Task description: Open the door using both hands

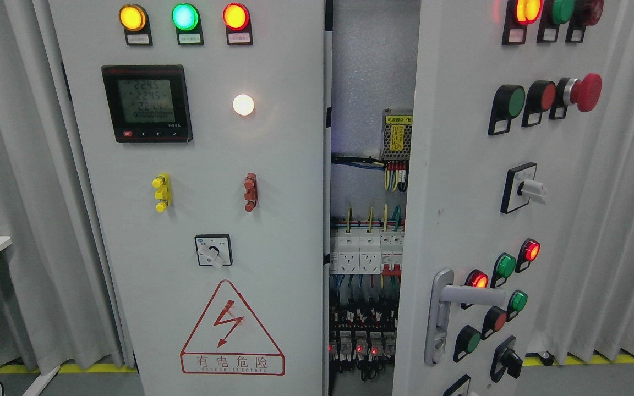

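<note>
Across the middle, cabinet: grey electrical cabinet, interior showing through a gap between its doors.
Right door: swung partly open, tilted toward the camera.
Left door: shut, flat-on.
Interior: breakers and wiring, mid-gap.
Handle: silver lever, right door's lower left.
Hands, fingers: out of view, state cannot be told.
</note>
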